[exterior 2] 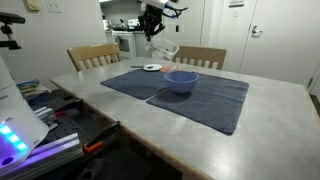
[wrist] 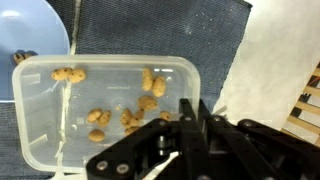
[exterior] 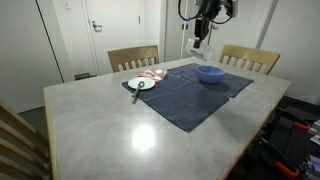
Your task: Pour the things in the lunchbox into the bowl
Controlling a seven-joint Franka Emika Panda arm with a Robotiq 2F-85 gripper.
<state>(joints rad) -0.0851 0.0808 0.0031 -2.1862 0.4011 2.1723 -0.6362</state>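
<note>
Two wooden chairs (exterior: 133,57) stand behind the gray table (exterior: 130,135) in an exterior view, and dark blue mats (exterior: 185,98) cover its far part. A white plate (exterior: 140,84) sits at the mats' edge, well apart from the blue bowl (exterior: 210,73). Above and just behind the bowl, the hand (exterior: 198,38) holds the clear lunchbox (exterior: 190,47) off the table.

In an exterior view from another side, the bowl (exterior 2: 181,80) rests on the mats (exterior 2: 205,100) with the plate (exterior 2: 152,68) behind it. The lunchbox (exterior 2: 169,50) hangs in the air near the bowl's far side, under the hand (exterior 2: 155,28).

In the wrist view, the lunchbox (wrist: 100,120) fills the middle, with small brown pieces (wrist: 150,82) scattered inside. The hand (wrist: 190,125) grips its right wall. Part of the bowl (wrist: 35,25) shows at the top left corner, just beside the lunchbox.
</note>
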